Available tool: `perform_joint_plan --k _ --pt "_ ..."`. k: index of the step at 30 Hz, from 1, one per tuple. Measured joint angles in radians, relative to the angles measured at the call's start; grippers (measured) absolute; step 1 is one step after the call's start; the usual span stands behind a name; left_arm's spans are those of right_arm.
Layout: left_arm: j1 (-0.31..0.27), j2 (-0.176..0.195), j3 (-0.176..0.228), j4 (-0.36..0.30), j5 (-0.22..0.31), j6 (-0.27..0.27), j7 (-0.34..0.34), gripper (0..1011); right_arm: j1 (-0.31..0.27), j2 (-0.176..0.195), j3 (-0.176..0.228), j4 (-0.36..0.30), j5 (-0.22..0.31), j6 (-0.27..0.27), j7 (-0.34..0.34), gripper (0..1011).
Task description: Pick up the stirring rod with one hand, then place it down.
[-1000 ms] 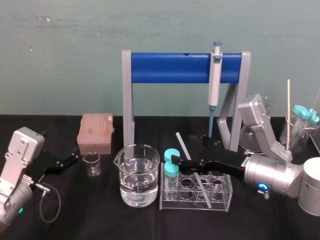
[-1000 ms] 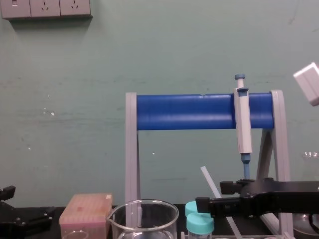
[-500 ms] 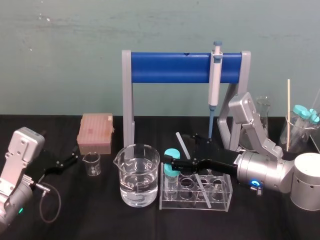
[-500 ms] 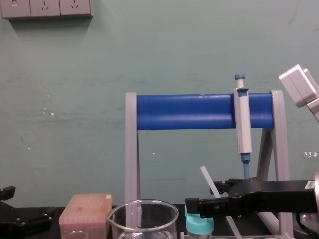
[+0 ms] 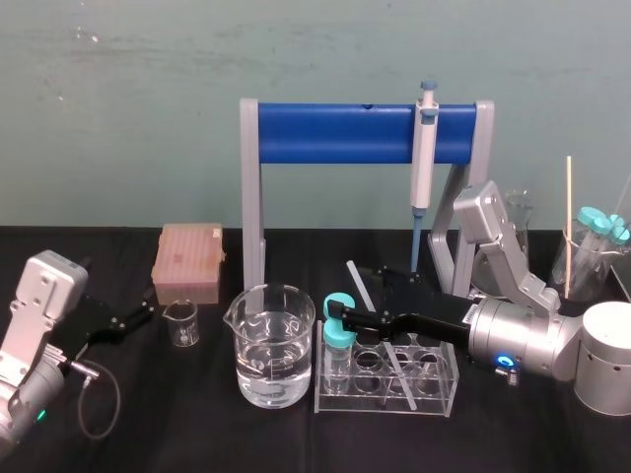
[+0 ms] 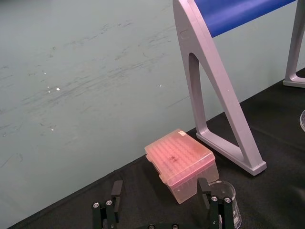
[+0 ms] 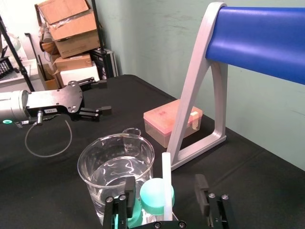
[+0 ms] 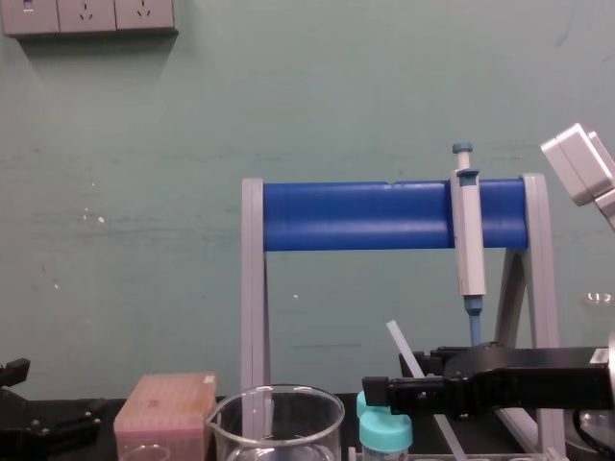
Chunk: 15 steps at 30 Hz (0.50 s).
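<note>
While left gripper (image 5: 138, 315) is idling spread, we're bracketing the stirring rod (image 7: 166, 176) with right gripper (image 7: 164, 190) fingers (image 7: 202, 188) spread, likely pinching next.

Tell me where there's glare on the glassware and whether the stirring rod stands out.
Head view: even light, bright reflections on the beaker rim and rack; the stirring rod shows pale against the black table, left gripper idle at left. Right wrist view: rod plainly white between the fingers of the open right gripper. Chest view: no hard shadows on the wall.
</note>
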Motion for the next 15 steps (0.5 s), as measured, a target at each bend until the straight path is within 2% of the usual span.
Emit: perform_joint_plan --k 15 --pt "0.000 0.000 0.000 0.000 0.000 0.000 0.000 1000 -0.001 0.001 0.001 -0.002 0.003 0.001 -0.001 345"
